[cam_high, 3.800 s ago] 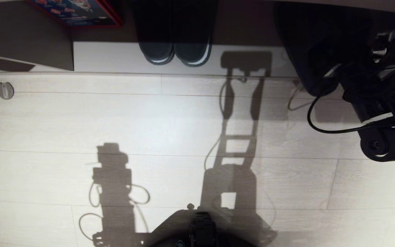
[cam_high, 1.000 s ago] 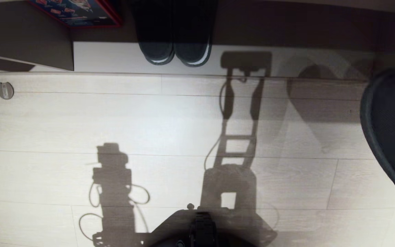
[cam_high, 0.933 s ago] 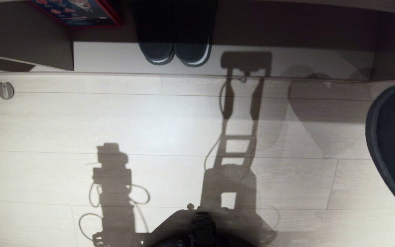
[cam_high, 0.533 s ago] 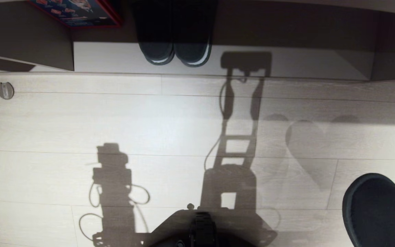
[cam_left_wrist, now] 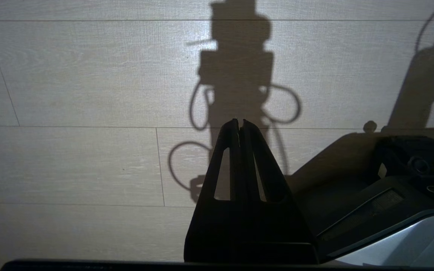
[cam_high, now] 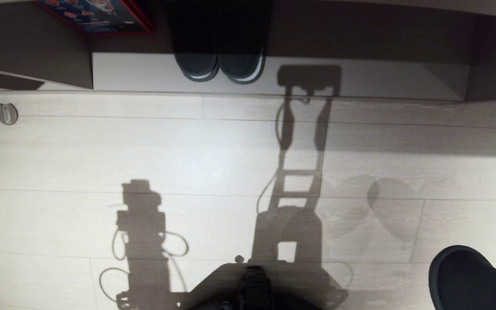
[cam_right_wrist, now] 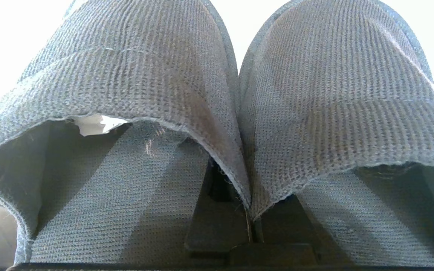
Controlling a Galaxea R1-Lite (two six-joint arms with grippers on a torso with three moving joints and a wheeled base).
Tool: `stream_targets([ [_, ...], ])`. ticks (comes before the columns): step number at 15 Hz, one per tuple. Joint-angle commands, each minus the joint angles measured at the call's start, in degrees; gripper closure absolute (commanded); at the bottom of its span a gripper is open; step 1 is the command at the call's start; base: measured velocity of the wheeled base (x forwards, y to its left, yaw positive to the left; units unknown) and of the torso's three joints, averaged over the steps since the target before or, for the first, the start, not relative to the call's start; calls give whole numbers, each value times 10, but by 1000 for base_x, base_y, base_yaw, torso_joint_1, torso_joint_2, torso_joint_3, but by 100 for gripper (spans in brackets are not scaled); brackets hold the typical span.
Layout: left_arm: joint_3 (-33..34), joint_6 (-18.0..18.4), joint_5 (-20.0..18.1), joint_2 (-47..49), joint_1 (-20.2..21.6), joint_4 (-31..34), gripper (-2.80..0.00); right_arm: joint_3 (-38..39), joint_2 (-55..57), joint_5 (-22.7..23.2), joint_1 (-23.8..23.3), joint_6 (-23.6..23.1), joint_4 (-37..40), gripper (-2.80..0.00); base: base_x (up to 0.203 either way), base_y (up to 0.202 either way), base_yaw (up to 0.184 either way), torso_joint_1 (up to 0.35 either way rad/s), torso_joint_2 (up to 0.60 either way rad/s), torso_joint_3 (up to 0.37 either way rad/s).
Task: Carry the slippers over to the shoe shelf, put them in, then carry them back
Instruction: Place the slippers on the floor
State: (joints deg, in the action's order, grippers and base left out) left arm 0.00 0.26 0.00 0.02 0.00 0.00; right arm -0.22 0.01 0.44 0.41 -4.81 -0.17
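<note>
The slippers (cam_right_wrist: 236, 113) hang side by side in the right hand (cam_right_wrist: 250, 222), whose fingers (cam_right_wrist: 217, 210) are pinched together on the two inner edges where the toe bands meet. In the head view only their rounded toes (cam_high: 467, 280) show, at the near right corner above the pale plank floor (cam_high: 187, 150), with a faint shadow of the pair further out on the boards. The shoe shelf (cam_high: 274, 77) runs along the far side, its pale base board lit and its upper part in shade. On that base board stands another dark pair with pale sole rims (cam_high: 220, 64), toes pointing toward the robot, and a red-edged box (cam_high: 97, 15) sits further left. A small round disc (cam_high: 6, 113) lies on the floor at the far left. The left hand (cam_left_wrist: 239, 126) hangs over bare floor on the near left, its two fingers pressed tip to tip and holding nothing, beside the robot's dark base (cam_left_wrist: 390, 180).
</note>
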Motion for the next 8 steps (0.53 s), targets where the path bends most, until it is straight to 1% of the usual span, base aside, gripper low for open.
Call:
stream_targets([
  [1, 0, 0, 0, 0, 1, 0, 0, 2, 1, 1, 0, -2, 5, 0, 0, 0, 0, 0, 0, 0],
  [8, 0, 1, 0, 0, 0, 1, 0, 2, 1, 1, 0, 1, 6, 0, 0, 0, 0, 0, 0, 0],
])
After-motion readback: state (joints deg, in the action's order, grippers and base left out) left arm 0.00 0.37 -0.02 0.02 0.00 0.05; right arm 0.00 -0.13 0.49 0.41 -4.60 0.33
